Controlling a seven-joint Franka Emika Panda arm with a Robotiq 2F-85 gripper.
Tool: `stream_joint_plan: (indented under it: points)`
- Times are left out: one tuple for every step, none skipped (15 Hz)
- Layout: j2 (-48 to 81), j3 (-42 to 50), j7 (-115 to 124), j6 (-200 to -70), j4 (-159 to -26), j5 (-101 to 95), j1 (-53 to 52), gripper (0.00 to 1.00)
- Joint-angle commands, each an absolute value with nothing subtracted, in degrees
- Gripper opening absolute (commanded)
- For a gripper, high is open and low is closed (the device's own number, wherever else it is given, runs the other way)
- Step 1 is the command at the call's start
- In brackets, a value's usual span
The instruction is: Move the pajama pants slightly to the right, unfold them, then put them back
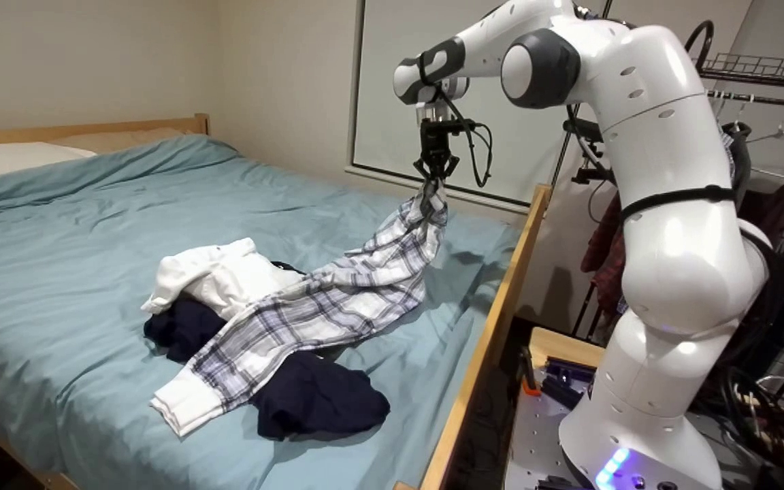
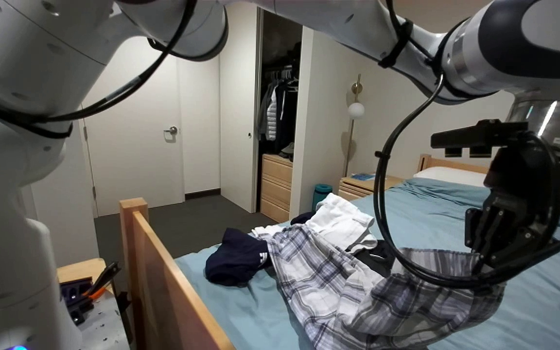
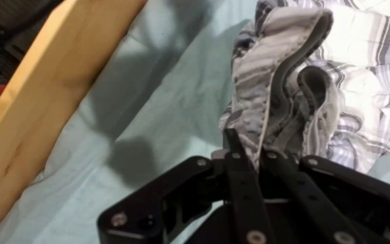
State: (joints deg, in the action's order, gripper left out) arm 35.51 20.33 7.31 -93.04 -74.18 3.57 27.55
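Observation:
The plaid pajama pants (image 1: 358,296) hang by their waistband from my gripper (image 1: 435,178), above the bed's near side. From there they slope down, and the white-ended leg lies across the other clothes on the bed. In the wrist view the gathered waistband (image 3: 262,78) runs down between my fingers (image 3: 244,183), which are shut on it. An exterior view shows the plaid cloth (image 2: 319,277) spread toward the camera, with the raised waist partly behind the arm's cables. The fingertips themselves are largely hidden by fabric there.
A white garment (image 1: 225,275) and dark navy garments (image 1: 320,398) lie beside and under the pants on the blue-green bedding (image 1: 126,211). A wooden bed rail (image 1: 494,327) stands between the bed and the robot base. A wall (image 1: 290,82) borders the bed's far side.

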Motion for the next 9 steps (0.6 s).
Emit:
stream_joint_plan:
  points:
    - [40.38,20.16,9.98,-90.23,-68.24,4.58,31.35,0.03]
    - [41.49,19.95,10.26,-90.05,-67.49,5.04,32.25,0.02]
    - [42.54,19.81,10.43,-90.24,-67.13,5.34,32.93,0.31]
    - [43.79,19.53,10.61,-90.06,-66.35,5.71,33.61,0.33]
    - [44.86,19.17,10.7,-90.24,-65.81,6.13,34.26,0.38]
    - [45.74,18.73,10.67,-90.41,-65.26,6.69,34.92,0.44]
    - [46.37,18.21,10.58,-90.47,-64.8,7.55,35.54,0.51]
    - [46.77,17.92,10.74,-90.75,-64.52,8.17,35.93,0.56]
    - [46.91,17.42,10.55,-90.82,-64.22,9.23,36.45,0.64]
